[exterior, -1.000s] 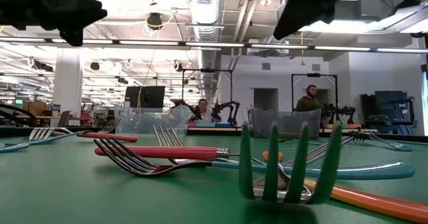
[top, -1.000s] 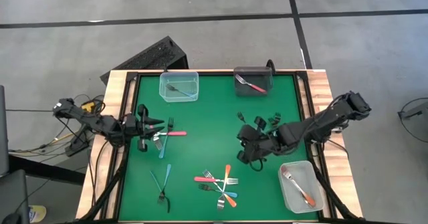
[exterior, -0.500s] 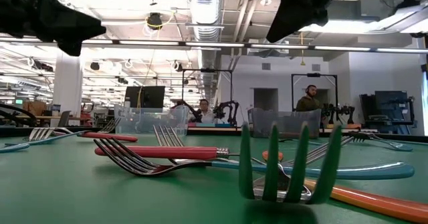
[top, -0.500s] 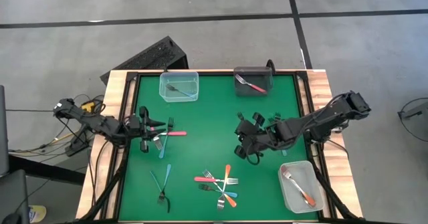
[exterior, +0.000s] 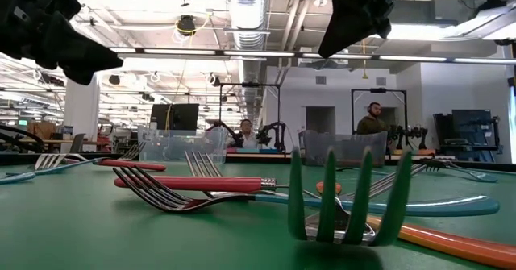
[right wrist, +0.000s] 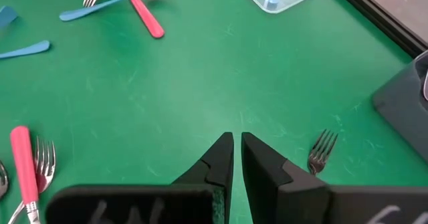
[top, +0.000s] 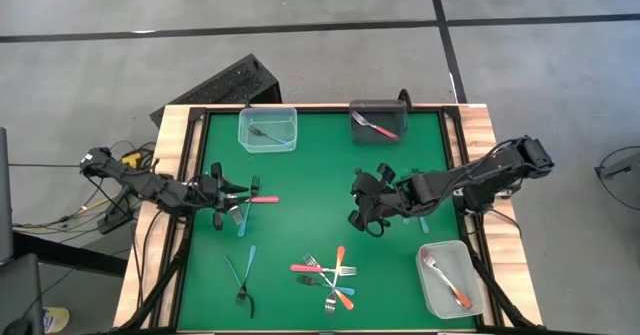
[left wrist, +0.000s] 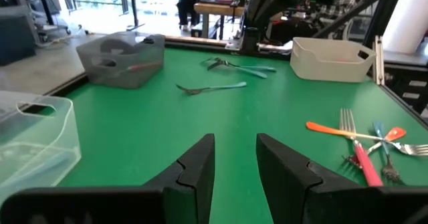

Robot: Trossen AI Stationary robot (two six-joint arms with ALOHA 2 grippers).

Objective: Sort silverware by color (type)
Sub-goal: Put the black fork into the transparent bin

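High view: the left end effector [top: 222, 192] hangs over a red-handled fork [top: 258, 200] and a blue one crossed beneath; the right end effector [top: 362, 203] sits mid-table [top: 310, 170], with the fork pile [top: 328, 275] well apart.

Low view: forks lie flat, so a grasp should probably take a handle, not the tines.

Left wrist view: fingers [left wrist: 194, 174] slightly parted, empty.

Right wrist view: fingers [right wrist: 219, 158] nearly closed, empty; a fork's tines [right wrist: 321, 150] lie just beside. Widen before descending.
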